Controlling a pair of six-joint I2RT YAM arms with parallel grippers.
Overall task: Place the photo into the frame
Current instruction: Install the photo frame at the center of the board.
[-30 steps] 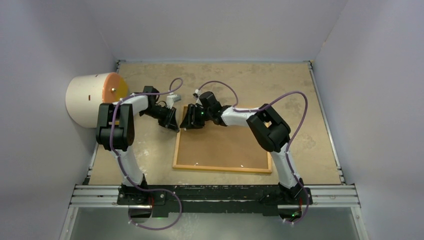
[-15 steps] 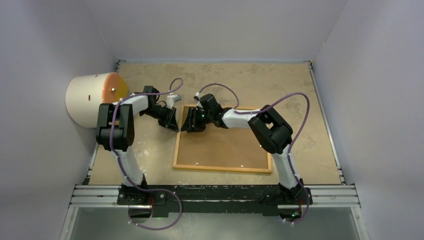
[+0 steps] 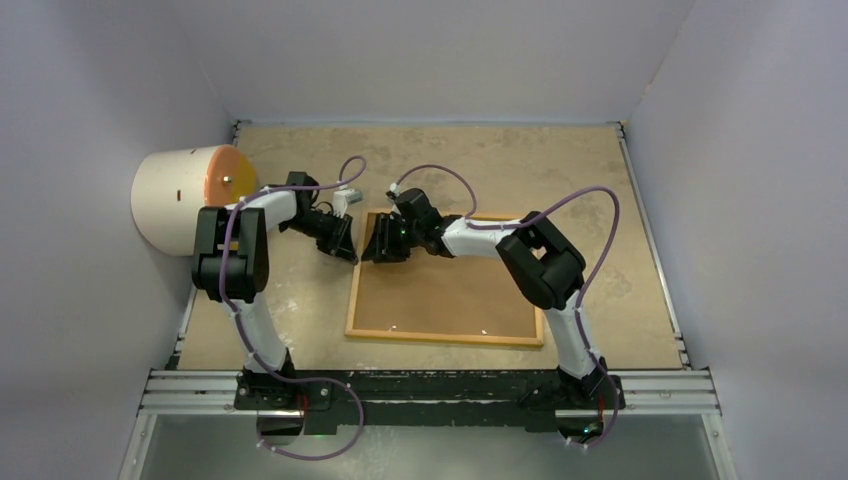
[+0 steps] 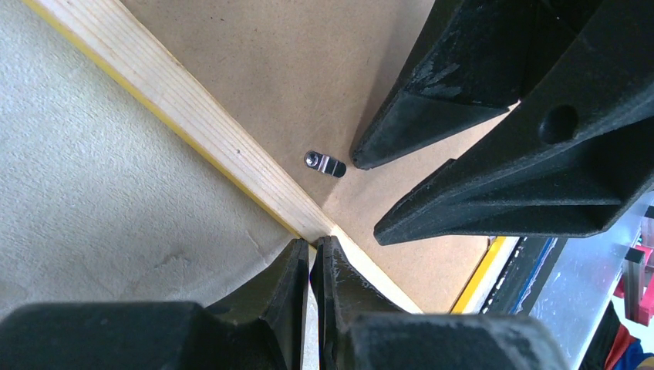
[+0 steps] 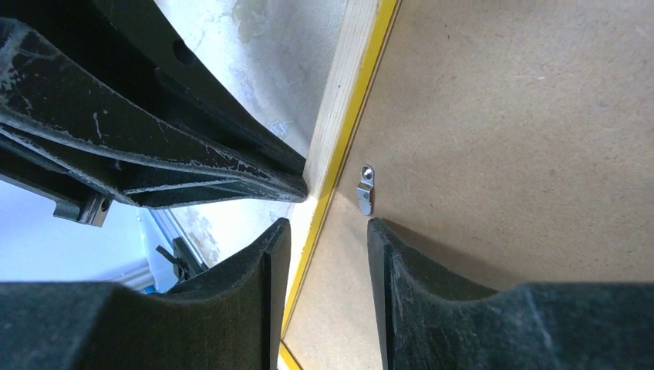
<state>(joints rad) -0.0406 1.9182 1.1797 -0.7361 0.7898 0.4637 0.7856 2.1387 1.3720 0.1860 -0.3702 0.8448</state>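
— Where's the frame (image 3: 445,338)?
— Back side up, mid-table. The left gripper (image 4: 315,250) is pinched shut at the middle of its left rail. The right gripper (image 5: 324,223) is half-open astride that rail, beside a metal clip (image 5: 365,188), holding nothing.

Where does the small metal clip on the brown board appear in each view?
Top external: cannot be made out; it lies somewhere near the middle of the frame's left rail.
Left wrist: clip at centre, right of the wooden rail.
Right wrist: clip at centre, right of the yellow edge.
Shared landmark: the frame's wooden rail with its yellow edge.
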